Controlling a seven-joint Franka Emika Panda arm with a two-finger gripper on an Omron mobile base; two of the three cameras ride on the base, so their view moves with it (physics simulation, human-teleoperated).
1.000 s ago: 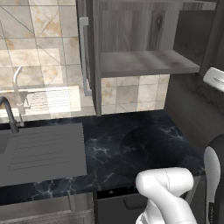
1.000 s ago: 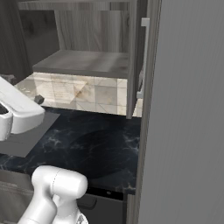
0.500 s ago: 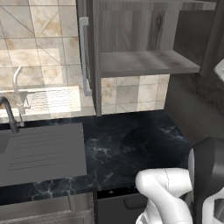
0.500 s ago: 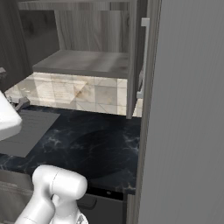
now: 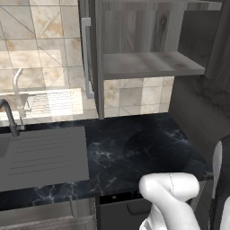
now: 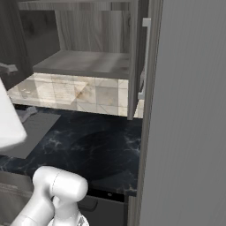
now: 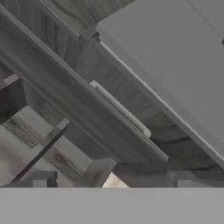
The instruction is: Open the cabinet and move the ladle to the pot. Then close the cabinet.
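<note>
Jaws spread wide, nothing between them; in the hand view the two-finger gripper (image 7: 111, 180) has two small grey tips at the bottom, well apart. Past them, rolled on a slant, is the dark grey-brown wood-grain wall cabinet (image 7: 83, 92): a framed door with a long silver bar handle (image 7: 120, 108), a pale flat grey panel (image 7: 175, 57) filling the upper right, shelf edges at lower left.

Left base view: cabinet (image 5: 148, 45) is on the far wall, open; left door swung out edge-on toward the camera, its vertical silver bar handle (image 5: 86, 58) showing. One flat wood-grain shelf (image 5: 148, 65) inside, bare on the visible part. Below it beige glossy wall tiles (image 5: 45, 54), then a black marbled countertop (image 5: 134, 148) with white veining. Matte grey ribbed sink drainboard (image 5: 42, 155) at left, dark curved faucet (image 5: 10, 117) beside it. Smooth white rounded arm joint (image 5: 168, 191) at near right.

Right base view: same cabinet (image 6: 88, 39) open, shelf (image 6: 84, 64) bare on the visible part. Right door edge-on with its bar handle (image 6: 144, 57). Tall plain grey panel (image 6: 190, 114) fills the right. Black marbled counter (image 6: 92, 150) below, white arm joint (image 6: 59, 187) near left.
</note>
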